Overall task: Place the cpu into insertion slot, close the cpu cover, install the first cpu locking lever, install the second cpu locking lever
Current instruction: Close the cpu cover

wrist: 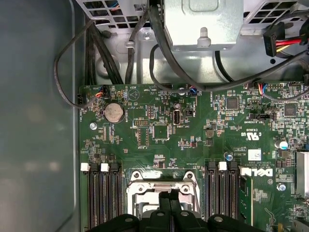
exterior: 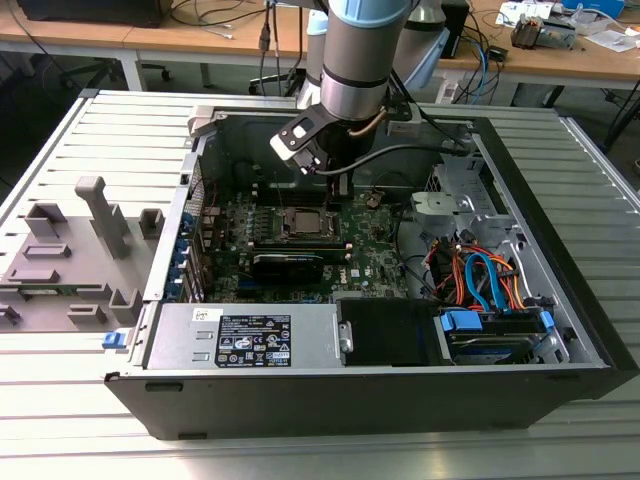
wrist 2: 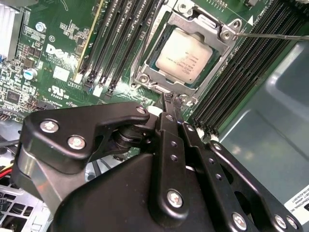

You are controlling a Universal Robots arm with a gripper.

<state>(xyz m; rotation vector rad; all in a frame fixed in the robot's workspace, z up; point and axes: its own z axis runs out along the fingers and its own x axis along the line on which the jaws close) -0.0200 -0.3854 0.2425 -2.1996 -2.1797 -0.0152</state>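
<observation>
Silvery cpu (wrist 2: 186,58) lies under the cover (wrist 2: 207,23). My jaws, shut and empty, hover just beside it; pushing the thin lever (wrist 2: 270,35), they could slip and gouge the board (wrist 2: 63,29).

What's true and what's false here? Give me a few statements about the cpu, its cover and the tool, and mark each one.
1. The cpu sits in the insertion slot. True.
2. The cpu cover stands raised. False: it lies down over the cpu, which shows through its window.
3. The tool is well away from the insertion slot. False: its tip is at the slot's edge.
4. Long black memory slots run along both sides of the insertion slot. True.
5. A coin battery sits on the green board. True.
</observation>
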